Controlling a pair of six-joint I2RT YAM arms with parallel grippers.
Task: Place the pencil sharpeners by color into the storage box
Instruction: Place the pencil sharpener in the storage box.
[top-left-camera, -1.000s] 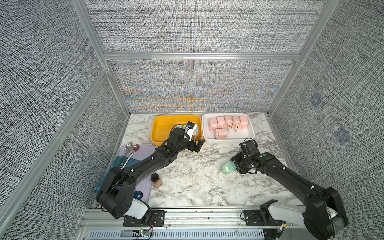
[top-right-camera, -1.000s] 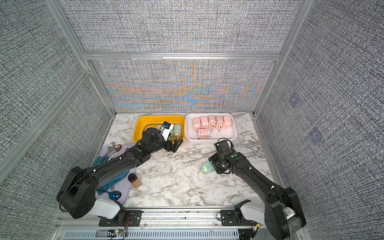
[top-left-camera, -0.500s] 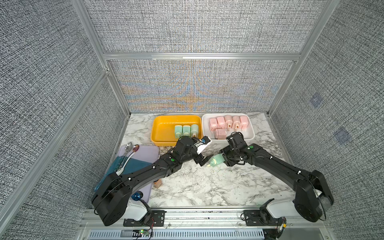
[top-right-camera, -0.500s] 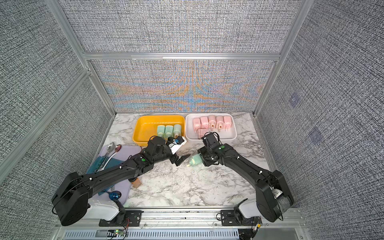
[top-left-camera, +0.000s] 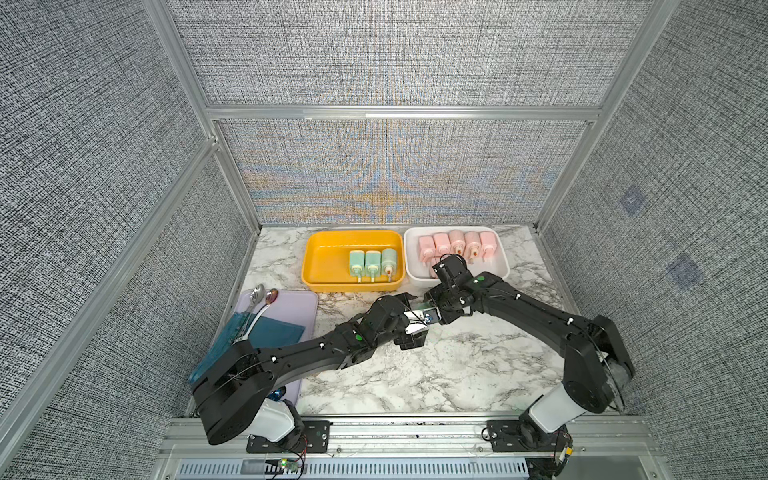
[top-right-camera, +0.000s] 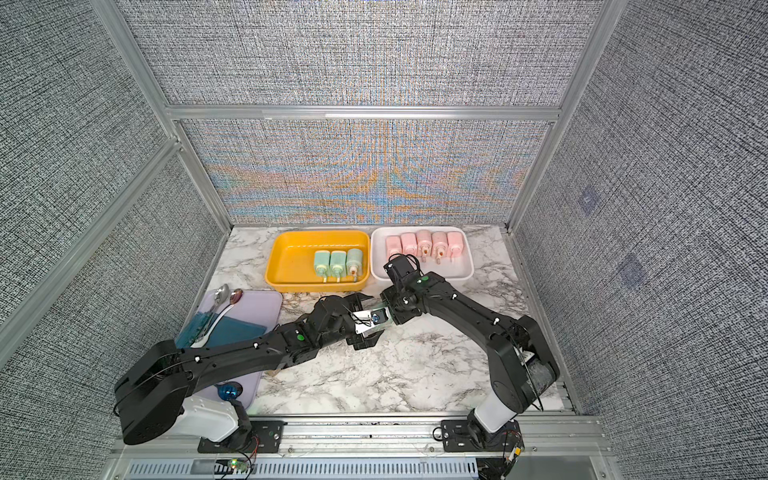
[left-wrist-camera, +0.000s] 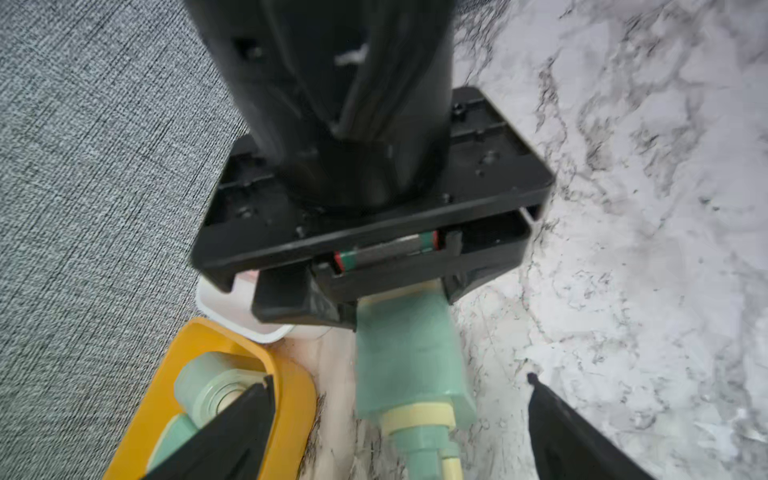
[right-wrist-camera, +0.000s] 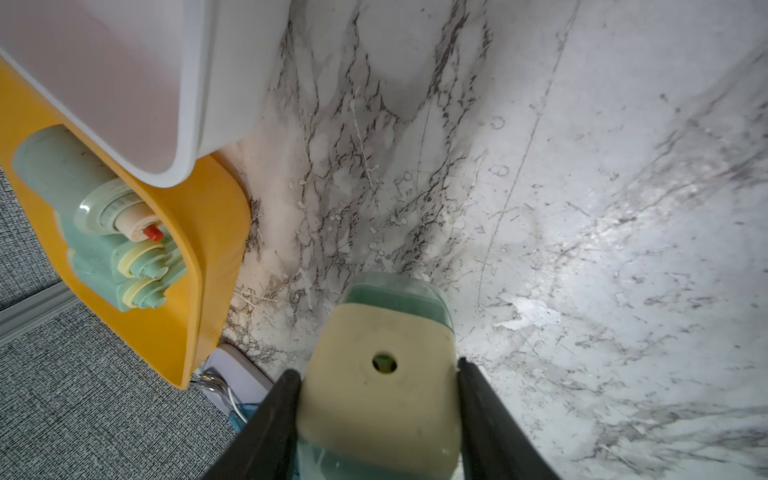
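One mint green plastic pencil sharpener with a cream end (left-wrist-camera: 409, 353) is not in a box yet. The right hand (right-wrist-camera: 378, 370) is pinching it over the marble worktop (top-left-camera: 436, 374), in the middle of a top view just below the two boxes, and the left hand (top-left-camera: 409, 320) is spread wide around its thin end, holding nothing. Three mint green sharpeners (top-left-camera: 372, 262) lie in the yellow plastic box (top-left-camera: 328, 266) and the pink sharpeners (top-left-camera: 457, 247) lie in the white box (top-left-camera: 500, 266), so I think only this one is left.

Four mint green sharpeners (top-left-camera: 373, 262), six pink sharpeners (top-left-camera: 456, 246) in view, two trays (top-left-camera: 326, 253), two arms (top-left-camera: 521, 308)
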